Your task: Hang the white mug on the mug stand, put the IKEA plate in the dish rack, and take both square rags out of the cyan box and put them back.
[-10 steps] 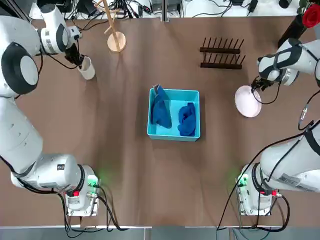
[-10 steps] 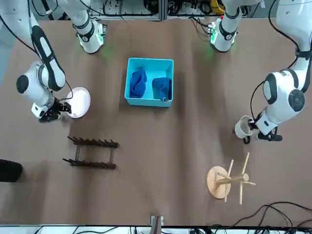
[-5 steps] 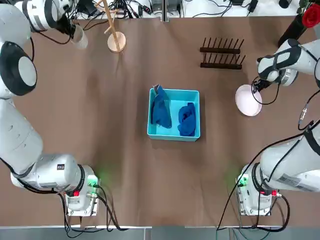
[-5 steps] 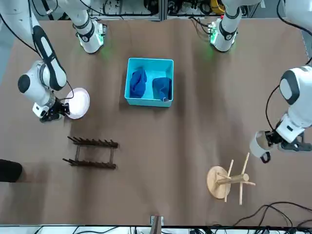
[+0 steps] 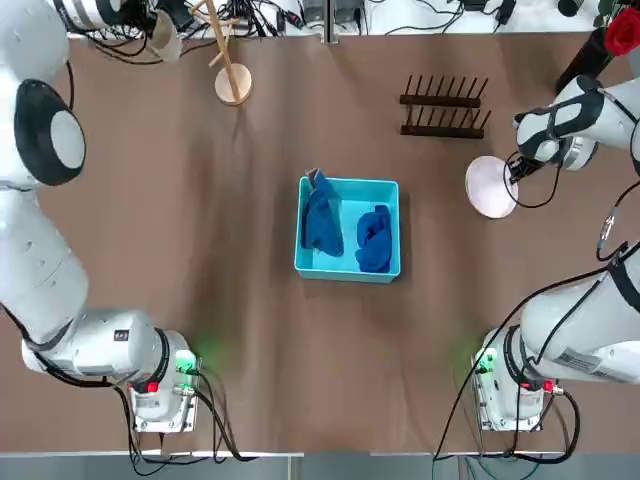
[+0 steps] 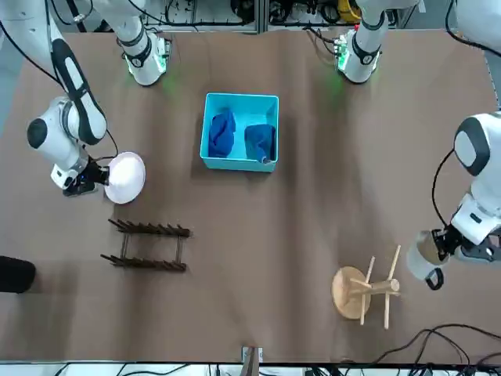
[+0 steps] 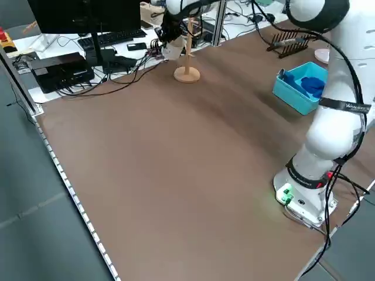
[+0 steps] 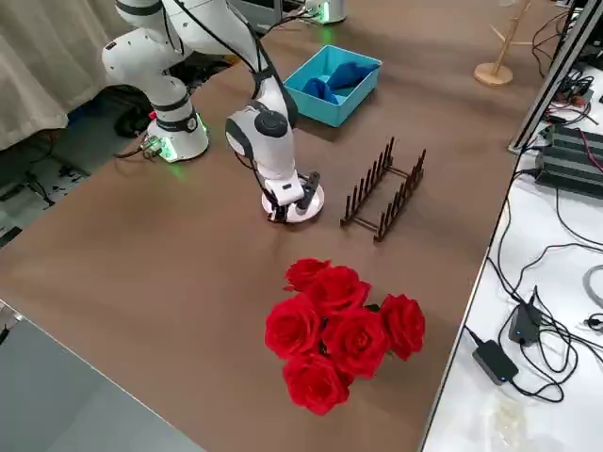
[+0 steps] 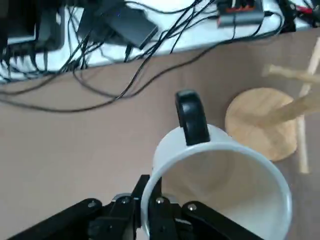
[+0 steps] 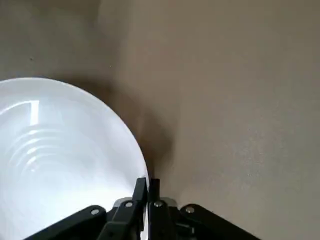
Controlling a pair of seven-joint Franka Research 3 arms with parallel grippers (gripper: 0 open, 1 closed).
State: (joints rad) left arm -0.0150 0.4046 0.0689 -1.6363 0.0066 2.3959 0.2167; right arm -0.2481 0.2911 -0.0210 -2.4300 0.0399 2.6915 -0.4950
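My left gripper [image 9: 150, 201] is shut on the rim of the white mug [image 9: 220, 180] and holds it in the air, tilted, beside the mug stand [image 9: 256, 117]. From above, the white mug [image 5: 165, 38] hangs at the far left table edge, just left of the mug stand [image 5: 230, 70]. My right gripper [image 10: 147, 192] is shut on the edge of the IKEA plate [image 10: 60, 155], and the IKEA plate [image 5: 490, 187] lies near the dish rack [image 5: 445, 105]. Two blue square rags [image 5: 322, 215] [image 5: 375, 238] lie in the cyan box [image 5: 348, 268] at the table's middle.
A bunch of red roses [image 8: 344, 330] stands at the table's right edge beyond the dish rack [image 8: 384, 193]. Cables and electronics [image 9: 120, 25] crowd the white bench past the far edge. Both arm bases [image 5: 160, 385] [image 5: 510, 385] sit at the near edge.
My left gripper lifted the white mug off the table and carried it to the far edge beside the mug stand. My right gripper shut on the plate's edge, and the plate shifted slightly.
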